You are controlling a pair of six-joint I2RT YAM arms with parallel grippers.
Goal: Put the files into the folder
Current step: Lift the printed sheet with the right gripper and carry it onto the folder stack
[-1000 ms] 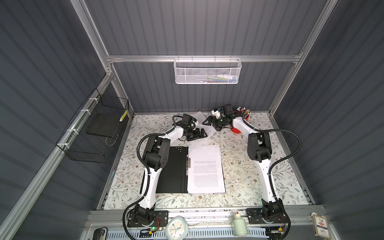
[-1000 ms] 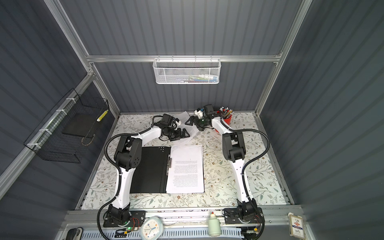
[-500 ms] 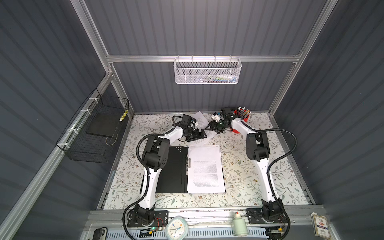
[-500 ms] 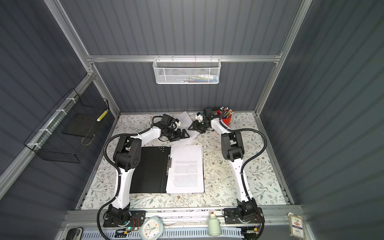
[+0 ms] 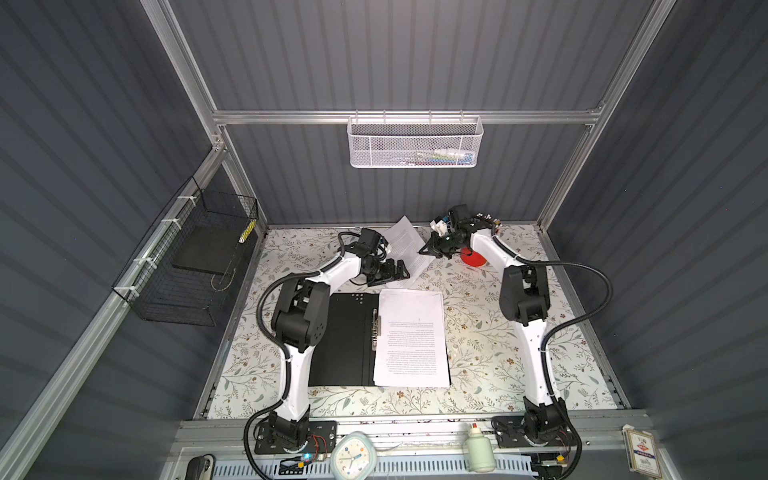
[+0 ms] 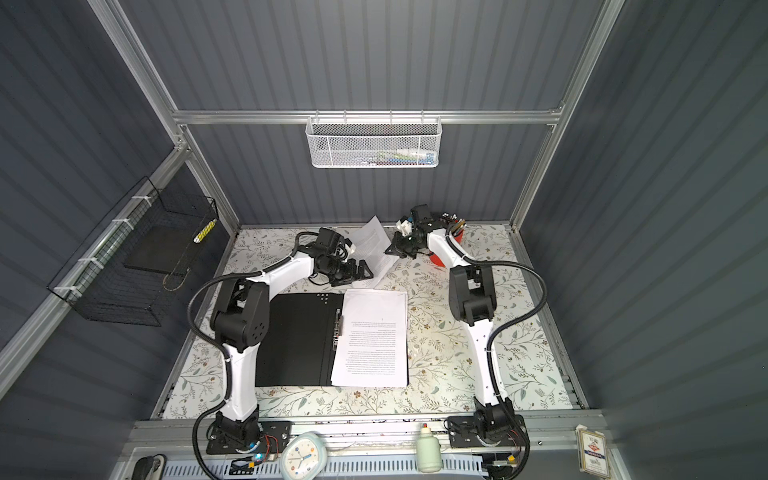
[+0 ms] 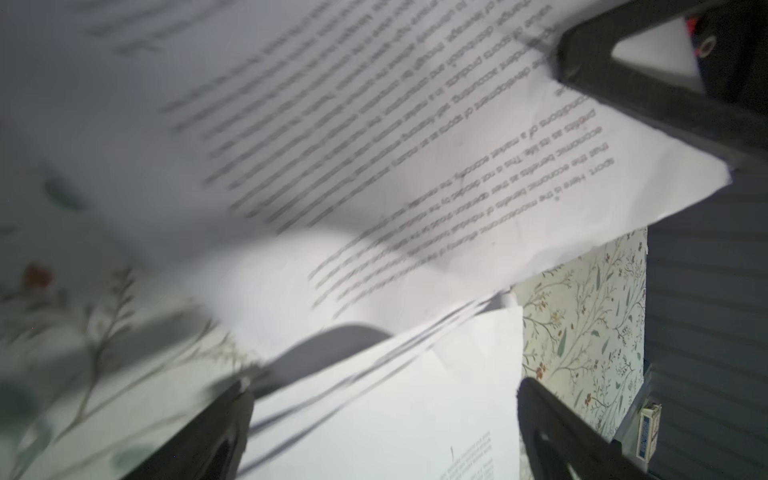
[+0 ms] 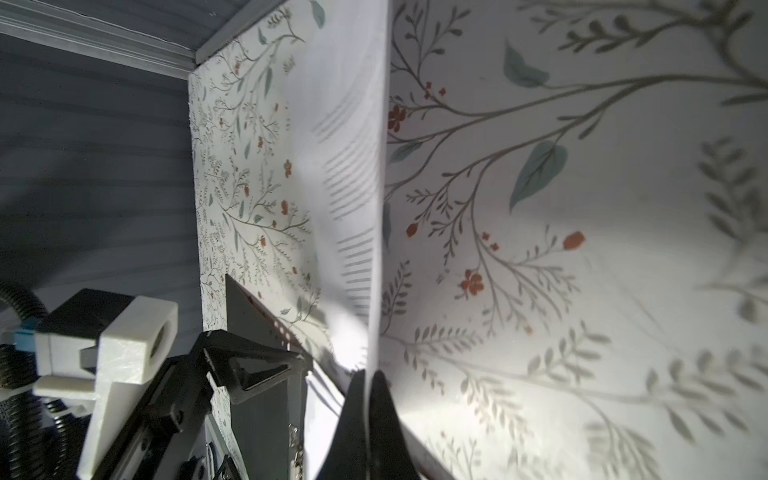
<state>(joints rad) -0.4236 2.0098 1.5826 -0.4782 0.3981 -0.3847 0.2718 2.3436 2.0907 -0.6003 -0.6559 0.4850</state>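
The folder (image 5: 345, 336) (image 6: 299, 332) lies open, black inside up, on the table in both top views. A stack of files (image 5: 411, 336) (image 6: 372, 336) rests on its right half. Another printed sheet (image 5: 405, 243) (image 6: 374, 243) (image 7: 374, 145) (image 8: 353, 166) stands tilted up near the back wall. My right gripper (image 5: 424, 251) (image 6: 389, 250) (image 8: 368, 376) is shut on this sheet's edge, which runs between its closed jaws. My left gripper (image 5: 400, 271) (image 6: 363, 269) (image 7: 382, 399) is open just beyond the folder's far edge, in front of the lifted sheet, holding nothing.
A red pen cup (image 5: 473, 258) stands behind the right arm. A white mesh basket (image 5: 415, 143) hangs on the back wall, a black wire basket (image 5: 195, 266) on the left wall. A clock (image 5: 353, 457), a bottle (image 5: 478, 451) and a card box (image 5: 642, 453) sit on the front rail.
My right gripper was already at the loose sheet and has shut on its edge. The left arm has barely moved.
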